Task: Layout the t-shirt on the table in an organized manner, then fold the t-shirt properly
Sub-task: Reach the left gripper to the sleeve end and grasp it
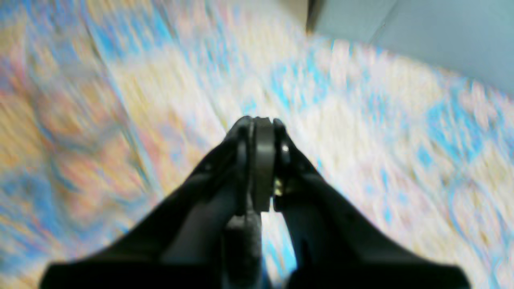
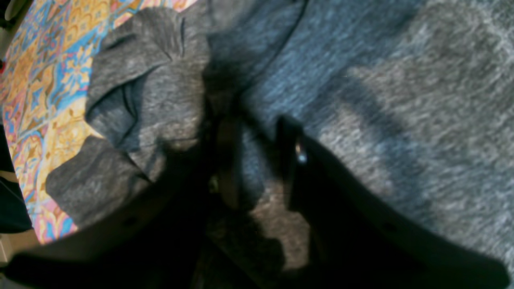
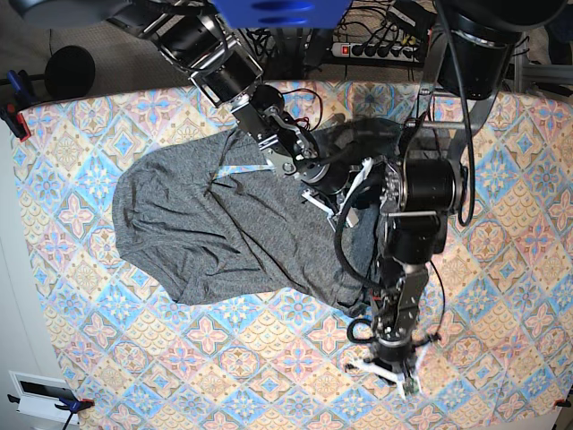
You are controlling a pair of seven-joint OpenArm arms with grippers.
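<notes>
The dark-grey t-shirt (image 3: 215,224) lies spread but rumpled across the middle of the patterned table (image 3: 269,358), with a fold near its upper part. My right gripper (image 3: 345,199) is above its right portion. In the right wrist view the right gripper (image 2: 257,124) has its jaws apart, and the t-shirt (image 2: 401,100) shows in the gap. A bunched, creased part lies to the left, on the table (image 2: 52,60). My left gripper (image 3: 398,376) hangs near the front edge, off the shirt. The left gripper (image 1: 261,120) is shut and empty above the blurred table (image 1: 361,100).
A power strip (image 3: 376,49) and cables lie behind the far edge. A clamp (image 3: 13,116) sits at the left edge and a white fitting (image 3: 40,394) at the front-left corner. The left arm's body (image 3: 416,206) stands over the shirt's right side.
</notes>
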